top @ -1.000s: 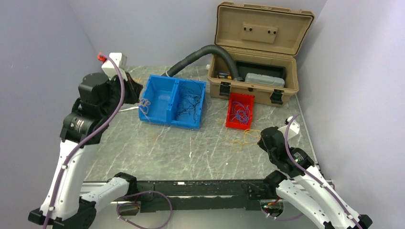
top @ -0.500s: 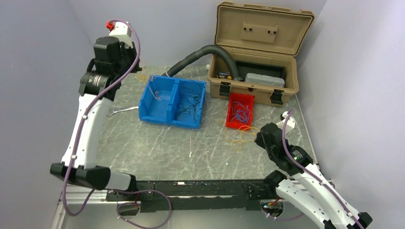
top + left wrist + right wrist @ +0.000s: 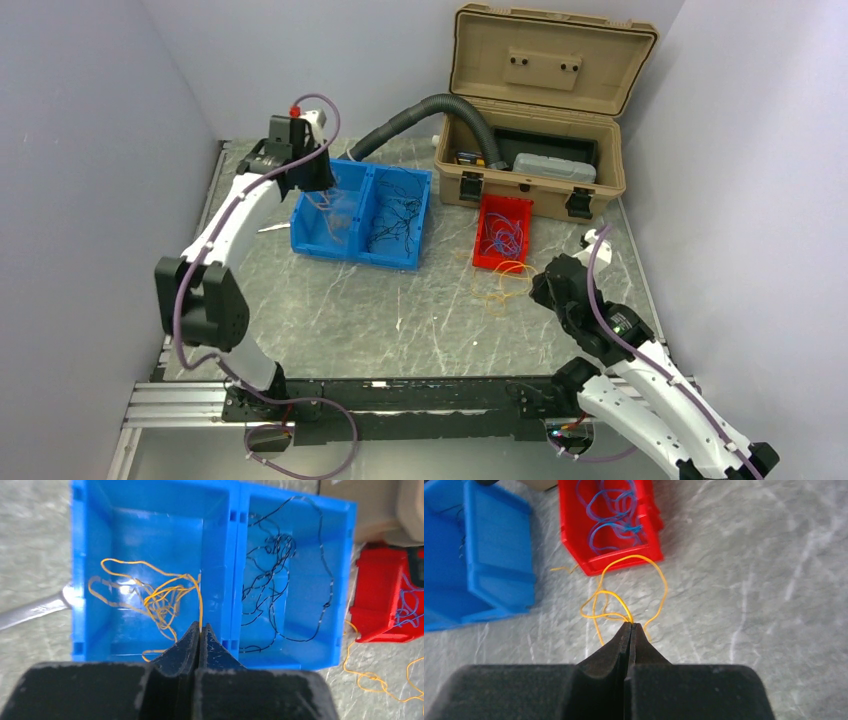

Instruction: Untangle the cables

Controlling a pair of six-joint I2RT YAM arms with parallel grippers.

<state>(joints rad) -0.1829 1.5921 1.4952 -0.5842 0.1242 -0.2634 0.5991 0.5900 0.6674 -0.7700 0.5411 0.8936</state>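
Observation:
My left gripper [image 3: 322, 183] [image 3: 201, 626] hangs over the left compartment of the blue bin [image 3: 352, 254] [image 3: 234, 555], shut on a thin yellow-orange cable [image 3: 150, 597] that trails down in loops into that compartment. Black cables [image 3: 395, 215] [image 3: 280, 570] lie tangled in the bin's right compartment. Low over the table, my right gripper [image 3: 541, 290] [image 3: 630, 624] is shut on another yellow-orange cable [image 3: 503, 287] [image 3: 624, 587], which loops in front of the red bin [image 3: 503, 262] [image 3: 574, 535]. Blue cables [image 3: 503, 234] [image 3: 611, 517] fill the red bin.
An open tan toolbox [image 3: 540, 110] stands at the back right, with a grey corrugated hose [image 3: 415, 112] running into it. A metal wrench [image 3: 268, 229] [image 3: 30, 612] lies left of the blue bin. Walls close in on both sides.
My left arm has come down over the blue bin, carrying its yellow-orange cable into the left compartment. The right gripper has crept slightly towards the red bin.

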